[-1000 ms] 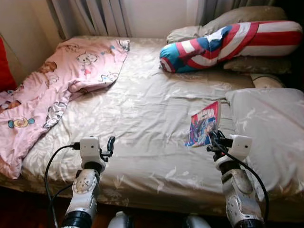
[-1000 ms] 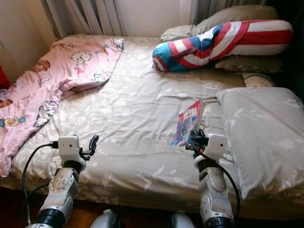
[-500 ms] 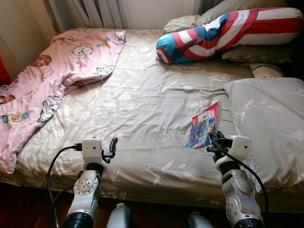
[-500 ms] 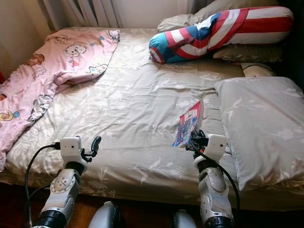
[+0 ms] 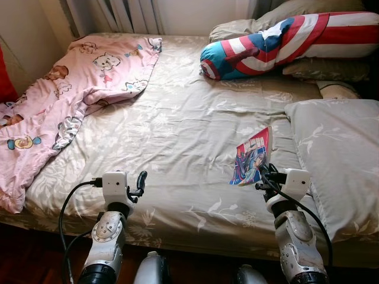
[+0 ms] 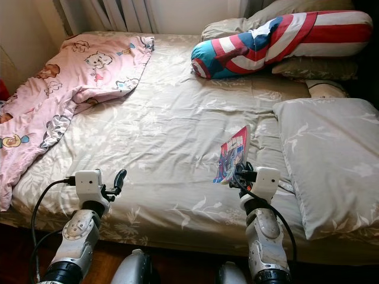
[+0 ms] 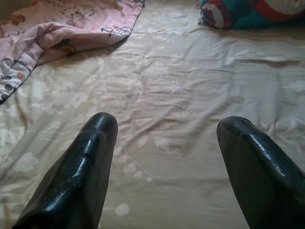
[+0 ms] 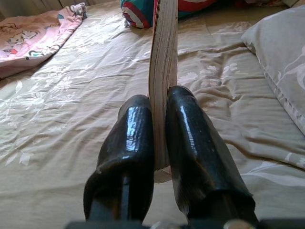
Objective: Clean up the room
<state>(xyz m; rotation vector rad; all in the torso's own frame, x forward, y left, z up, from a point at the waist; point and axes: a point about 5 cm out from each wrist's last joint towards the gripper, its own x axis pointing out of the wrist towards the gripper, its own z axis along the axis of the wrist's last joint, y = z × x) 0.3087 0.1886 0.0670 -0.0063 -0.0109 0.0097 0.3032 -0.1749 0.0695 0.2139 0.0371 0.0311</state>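
- Holding a book [image 5: 253,156] upright, your right end effector [image 8: 159,143] is clamped on its lower edge, pages pinched between both fingers.
- The book stands lifted over the bed [image 5: 177,136], its long axis running up and away from the end effector, cover facing your left side.
- Your left end effector [image 7: 167,157] is spread wide with nothing in it, hovering above the sheet near the bed's front edge, well apart from the book.
- A grey pillow [image 5: 337,154] lies just to the right of the book; a pink blanket [image 5: 65,100] sits far left; a striped bolster [image 5: 278,41] lies at the head.
- No box or bin is visible, so you will likely have to turn away to find a place for the book.
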